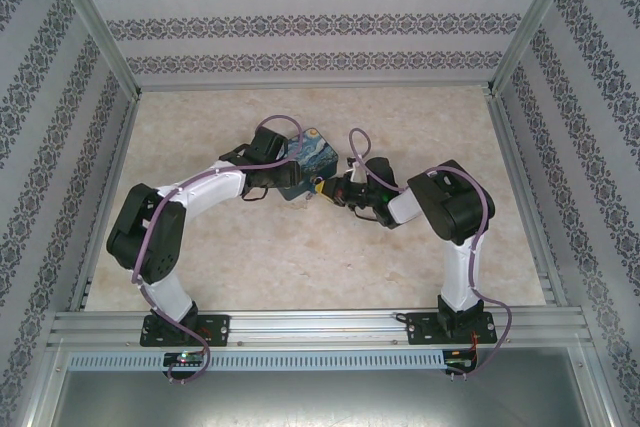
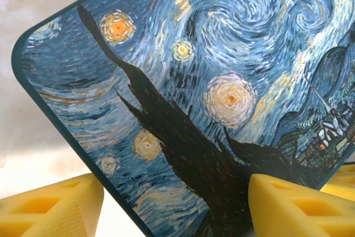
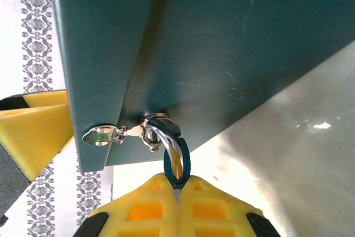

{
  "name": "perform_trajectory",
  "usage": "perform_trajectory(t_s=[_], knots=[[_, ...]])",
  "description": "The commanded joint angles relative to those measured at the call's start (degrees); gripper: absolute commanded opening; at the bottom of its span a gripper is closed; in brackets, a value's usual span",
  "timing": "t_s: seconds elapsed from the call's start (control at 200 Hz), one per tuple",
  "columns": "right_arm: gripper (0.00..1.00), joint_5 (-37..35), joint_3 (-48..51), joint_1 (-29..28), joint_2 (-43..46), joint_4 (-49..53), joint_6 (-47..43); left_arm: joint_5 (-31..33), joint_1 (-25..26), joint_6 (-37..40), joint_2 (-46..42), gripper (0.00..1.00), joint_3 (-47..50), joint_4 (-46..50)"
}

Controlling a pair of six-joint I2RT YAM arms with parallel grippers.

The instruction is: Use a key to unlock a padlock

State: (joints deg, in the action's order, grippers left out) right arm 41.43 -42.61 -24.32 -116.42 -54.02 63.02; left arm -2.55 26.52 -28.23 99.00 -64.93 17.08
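Note:
The padlock [image 3: 178, 165] has a teal body, and its silver shackle [image 3: 166, 137] hangs through the metal hasp [image 3: 102, 134] on the dark teal side of the Starry Night box [image 3: 222, 43]. My right gripper [image 3: 177, 195] is shut on the thin teal loop below the shackle. In the left wrist view, the box's painted lid [image 2: 211, 98] lies between the spread yellow fingers [image 2: 50, 206] of my left gripper [image 2: 175, 206]. It is open, with a strip of table showing between the left finger and the box's edge. The key is out of view.
The box [image 1: 305, 152] sits mid-table with the left gripper [image 1: 280, 182] and right gripper [image 1: 325, 190] on either side of it. Patterned walls [image 1: 320, 27] and metal rails enclose the pale marbled tabletop [image 1: 300, 257].

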Motion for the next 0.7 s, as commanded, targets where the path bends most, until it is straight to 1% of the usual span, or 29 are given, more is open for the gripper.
perform_trajectory(t_s=[0.0, 0.14, 0.26, 0.36, 0.699], knots=[[0.0, -2.1, -0.8, 2.2, -0.8, -4.6, 2.1, 1.4, -0.5, 2.8, 3.7, 0.68, 2.1, 8.7], [0.0, -2.6, -2.1, 2.3, -1.8, -5.6, 4.5, 0.7, -0.4, 2.9, 4.3, 0.67, 2.2, 8.6], [0.0, -3.0, -3.8, 2.3, -2.6, -4.9, 6.2, -0.2, -0.4, 3.1, 5.5, 0.63, 1.9, 8.8], [0.0, -3.8, -4.3, 2.5, -2.2, -3.1, 6.0, -0.3, -0.4, 3.3, 6.0, 0.62, 1.8, 9.2], [0.0, -4.4, -5.6, 4.6, -2.2, -2.5, 7.3, -0.7, -0.4, 4.1, 7.4, 0.61, 1.4, 9.9]])
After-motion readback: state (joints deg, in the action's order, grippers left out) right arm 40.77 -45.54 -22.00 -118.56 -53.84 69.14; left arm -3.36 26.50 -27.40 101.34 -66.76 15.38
